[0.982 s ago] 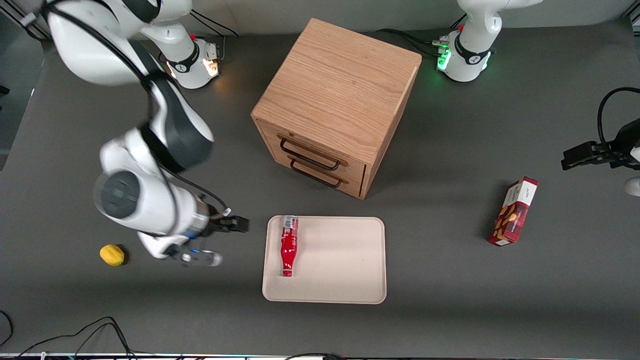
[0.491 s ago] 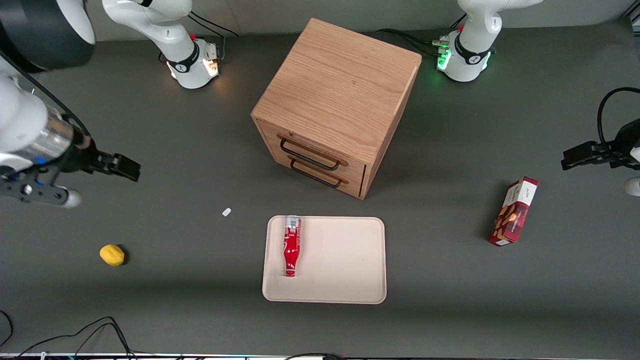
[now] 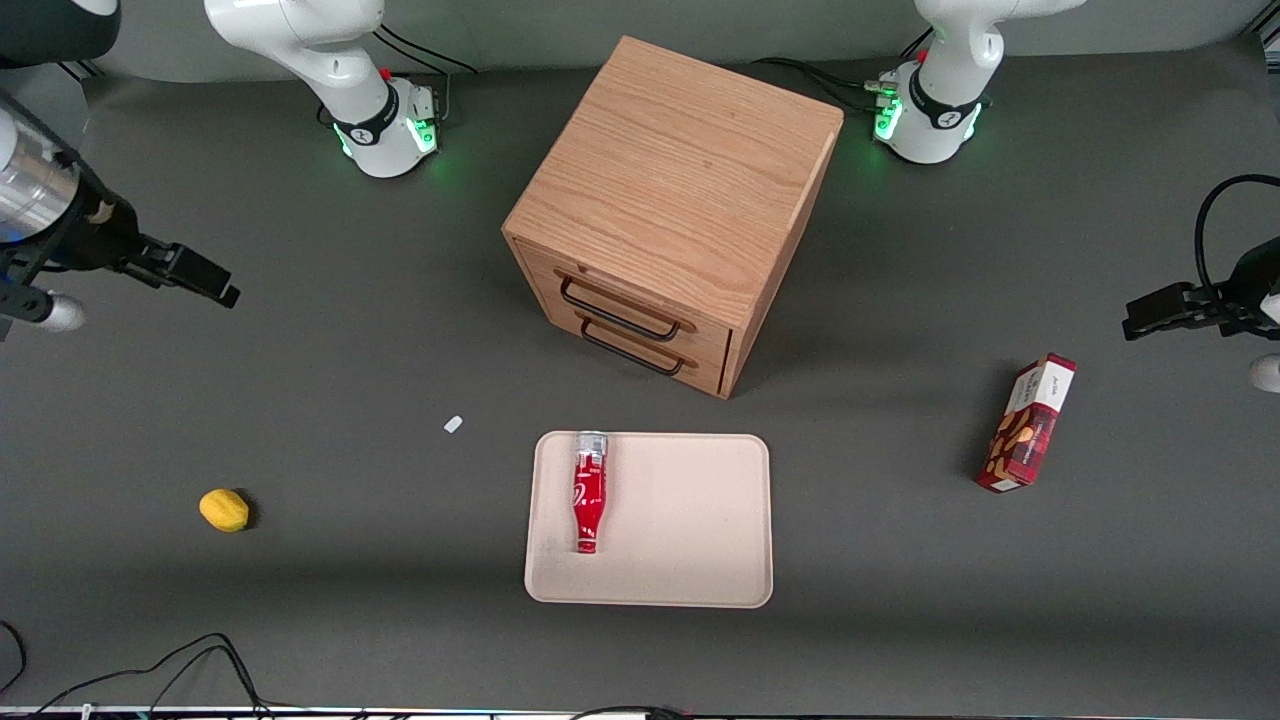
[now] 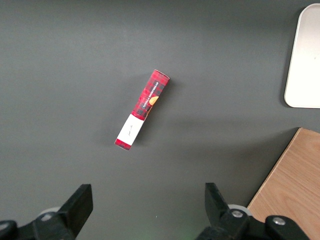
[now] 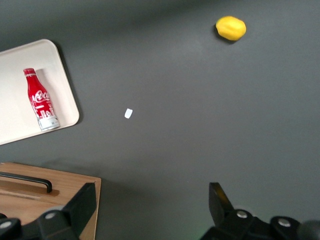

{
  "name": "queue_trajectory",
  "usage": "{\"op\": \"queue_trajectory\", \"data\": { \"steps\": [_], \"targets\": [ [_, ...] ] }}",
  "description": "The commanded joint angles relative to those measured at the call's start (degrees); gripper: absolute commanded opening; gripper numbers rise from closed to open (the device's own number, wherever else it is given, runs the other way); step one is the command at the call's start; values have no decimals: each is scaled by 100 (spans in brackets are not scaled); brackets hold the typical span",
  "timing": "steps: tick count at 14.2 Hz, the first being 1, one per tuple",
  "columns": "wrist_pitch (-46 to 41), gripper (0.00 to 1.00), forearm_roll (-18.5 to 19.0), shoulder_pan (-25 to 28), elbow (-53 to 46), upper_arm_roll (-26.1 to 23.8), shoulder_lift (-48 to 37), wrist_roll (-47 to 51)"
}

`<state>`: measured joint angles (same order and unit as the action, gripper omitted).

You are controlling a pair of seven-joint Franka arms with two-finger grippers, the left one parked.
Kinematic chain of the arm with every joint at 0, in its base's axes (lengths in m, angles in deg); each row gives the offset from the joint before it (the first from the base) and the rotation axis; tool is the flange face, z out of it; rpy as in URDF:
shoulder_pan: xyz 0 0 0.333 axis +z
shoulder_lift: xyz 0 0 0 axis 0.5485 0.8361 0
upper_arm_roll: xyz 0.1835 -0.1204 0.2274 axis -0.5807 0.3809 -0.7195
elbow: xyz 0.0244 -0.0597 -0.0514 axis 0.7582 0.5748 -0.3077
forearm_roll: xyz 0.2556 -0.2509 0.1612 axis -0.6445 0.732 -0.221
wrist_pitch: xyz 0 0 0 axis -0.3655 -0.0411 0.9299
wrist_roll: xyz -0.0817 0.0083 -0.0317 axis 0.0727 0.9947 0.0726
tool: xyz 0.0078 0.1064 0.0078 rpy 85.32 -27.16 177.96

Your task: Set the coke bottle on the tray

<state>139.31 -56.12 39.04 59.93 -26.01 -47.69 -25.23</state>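
Front: bottle (image 3: pixel 589 491) lying flat on tray (image 3: pixel 690 520); gripper (image 3: pixel 195 275) well apart, toward my working arm's end. Right wrist: fingers (image 5: pixel 82 202) spread, empty. Risk I note: a lying bottle may roll toward the rim.
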Motion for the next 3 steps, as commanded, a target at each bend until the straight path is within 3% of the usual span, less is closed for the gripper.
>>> {"op": "queue_trajectory", "data": {
  "steps": [1,3],
  "targets": [
    [199,100,-102,73,230,33,-158,-27],
    [76,100,-102,73,-78,41,61,18]
  ]
}}
